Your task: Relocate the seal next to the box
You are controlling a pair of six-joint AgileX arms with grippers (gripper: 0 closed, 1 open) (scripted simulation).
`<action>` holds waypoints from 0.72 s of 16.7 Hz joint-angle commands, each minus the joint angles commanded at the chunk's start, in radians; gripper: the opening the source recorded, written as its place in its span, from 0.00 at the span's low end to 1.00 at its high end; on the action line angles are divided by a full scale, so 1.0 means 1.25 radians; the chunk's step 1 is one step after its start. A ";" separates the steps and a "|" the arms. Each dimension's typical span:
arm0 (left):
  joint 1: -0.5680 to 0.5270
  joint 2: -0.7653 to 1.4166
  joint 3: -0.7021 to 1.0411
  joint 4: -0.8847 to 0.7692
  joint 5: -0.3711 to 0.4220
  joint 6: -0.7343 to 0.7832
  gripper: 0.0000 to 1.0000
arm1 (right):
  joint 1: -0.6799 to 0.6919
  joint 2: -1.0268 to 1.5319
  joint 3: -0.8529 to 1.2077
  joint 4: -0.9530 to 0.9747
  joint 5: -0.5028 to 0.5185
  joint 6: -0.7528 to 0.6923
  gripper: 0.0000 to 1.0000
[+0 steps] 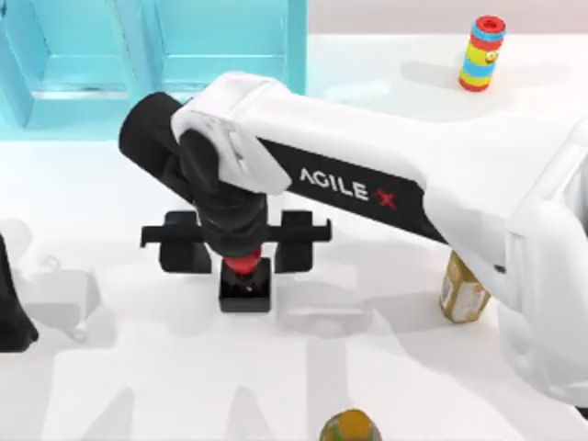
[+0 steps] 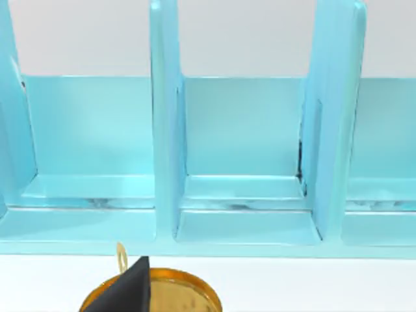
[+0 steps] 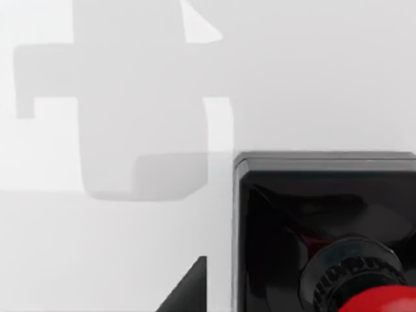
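Your right gripper [image 1: 243,246] sits directly over the seal [image 1: 245,283], its wide crossbar spanning either side of the red knob. The fingers have not closed on the knob; they stand open on either side of it. The seal stands on the table [image 1: 386,367] just below the tool, its black block base clear in the right wrist view [image 3: 312,214], red knob [image 3: 380,300] at the edge.

Judgement: the step in hand is the grasp. Next, you must get a firm hold, then carry the seal toward the blue box [image 1: 156,55], which lies beyond the tool, and set it down beside the wall, not inside.

The box's compartments [image 2: 244,162] appear empty in the left wrist view.

Your left arm [image 1: 11,303] is parked well off to the tool's left.
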 joint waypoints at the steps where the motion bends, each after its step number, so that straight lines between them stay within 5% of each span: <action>1: 0.000 0.000 0.000 0.000 0.000 0.000 1.00 | 0.000 0.000 0.000 0.000 0.000 0.000 0.47; 7: 0.000 0.000 0.000 0.000 0.000 0.000 1.00 | 0.000 0.000 0.000 0.000 0.000 0.000 0.02; 12: 0.000 0.000 0.000 0.000 0.000 0.000 1.00 | 0.000 0.000 0.000 0.000 0.000 0.000 0.00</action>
